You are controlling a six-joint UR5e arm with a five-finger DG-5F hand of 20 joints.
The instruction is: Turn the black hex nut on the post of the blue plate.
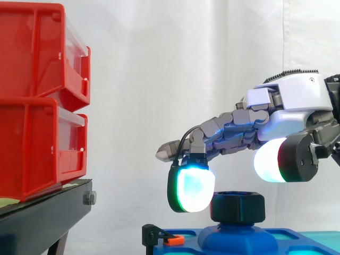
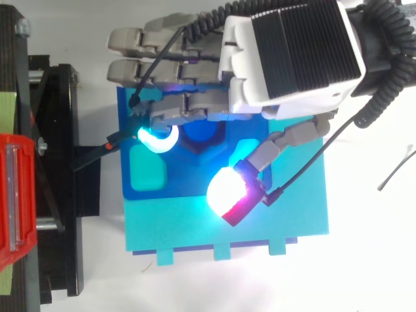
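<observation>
Backdrop: a white curtain (image 1: 186,64) hangs in soft folds, evenly lit.
Bins: two red bins (image 1: 37,95) are stacked at the left of the side view, each with a clear front panel.
Stand: a black stand (image 1: 42,218) carries the bins. A bolt (image 1: 89,198) shows on its edge, and a pale green strip (image 2: 6,114) lies on its top.
Ground: a white surface (image 2: 370,260) lies right of the stand in the top view.
</observation>
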